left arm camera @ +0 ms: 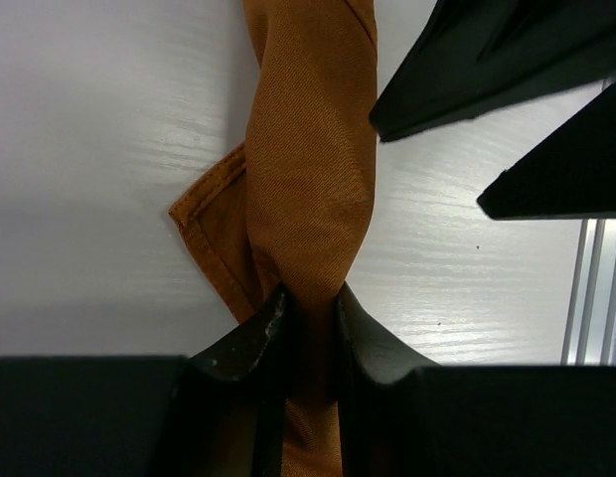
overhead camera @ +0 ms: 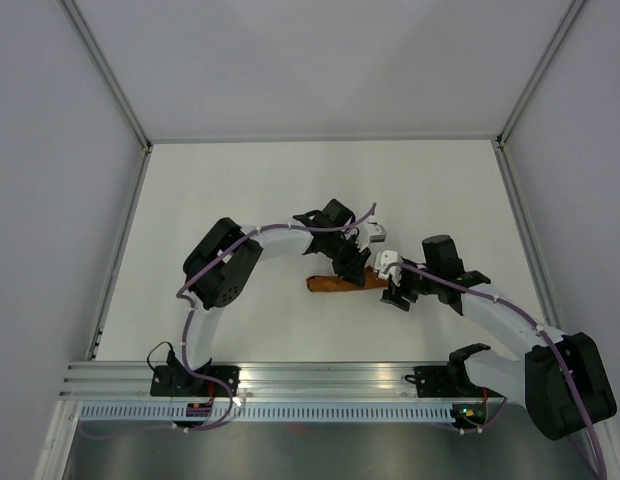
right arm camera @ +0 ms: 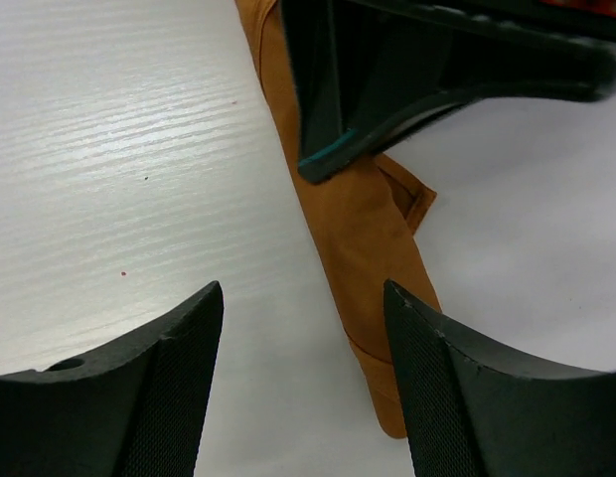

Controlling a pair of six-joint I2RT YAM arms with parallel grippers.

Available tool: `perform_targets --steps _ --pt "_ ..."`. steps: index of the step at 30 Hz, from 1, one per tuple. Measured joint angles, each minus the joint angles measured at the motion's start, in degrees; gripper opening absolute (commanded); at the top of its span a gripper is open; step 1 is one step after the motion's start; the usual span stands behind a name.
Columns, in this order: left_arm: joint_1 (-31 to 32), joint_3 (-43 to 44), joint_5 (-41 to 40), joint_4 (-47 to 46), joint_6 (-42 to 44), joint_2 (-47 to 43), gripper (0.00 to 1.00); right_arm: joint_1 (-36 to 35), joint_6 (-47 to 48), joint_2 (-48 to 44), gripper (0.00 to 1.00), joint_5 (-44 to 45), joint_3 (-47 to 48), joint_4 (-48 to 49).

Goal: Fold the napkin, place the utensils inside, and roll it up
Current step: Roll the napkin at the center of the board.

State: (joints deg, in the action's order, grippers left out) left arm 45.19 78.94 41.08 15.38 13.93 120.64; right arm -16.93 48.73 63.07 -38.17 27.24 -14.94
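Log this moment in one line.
napkin: rolled, on table | left hand: pinching napkin | right hand: open, at napkin end

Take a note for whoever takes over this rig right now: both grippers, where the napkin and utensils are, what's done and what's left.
Left gripper: shut on the napkin, pinching the roll.
Right gripper: open, hovering at the roll, gripping nothing.
Napkin: rolled into a narrow tube lying on the table, with one hemmed corner sticking out.
Utensils: none visible, so I cannot confirm they are inside.
Done: fold and roll, apparently.
Left: probably tidy the loose corner, then release.
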Motion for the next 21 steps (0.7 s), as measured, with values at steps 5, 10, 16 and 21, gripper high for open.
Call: perform_targets --steps 5,10,16,21 --pt "-0.5 2.6 2.8 3.5 -0.1 1.8 0.03 -4.4 1.1 1.2 0.72 4.7 -1.7 4.3" --pt "-0.5 4.7 4.7 6.7 -0.1 3.3 0.05 -7.4 1.7 4.5 0.72 8.5 -1.7 8.2" --pt "-0.7 6.1 6.5 8.7 -0.5 4.4 0.1 -10.6 2.2 8.5 0.61 11.6 -1.7 10.8" --pt "-0.8 6.1 7.0 9.4 -1.1 4.5 0.32 -11.1 2.6 10.2 0.39 13.3 -1.7 12.9"
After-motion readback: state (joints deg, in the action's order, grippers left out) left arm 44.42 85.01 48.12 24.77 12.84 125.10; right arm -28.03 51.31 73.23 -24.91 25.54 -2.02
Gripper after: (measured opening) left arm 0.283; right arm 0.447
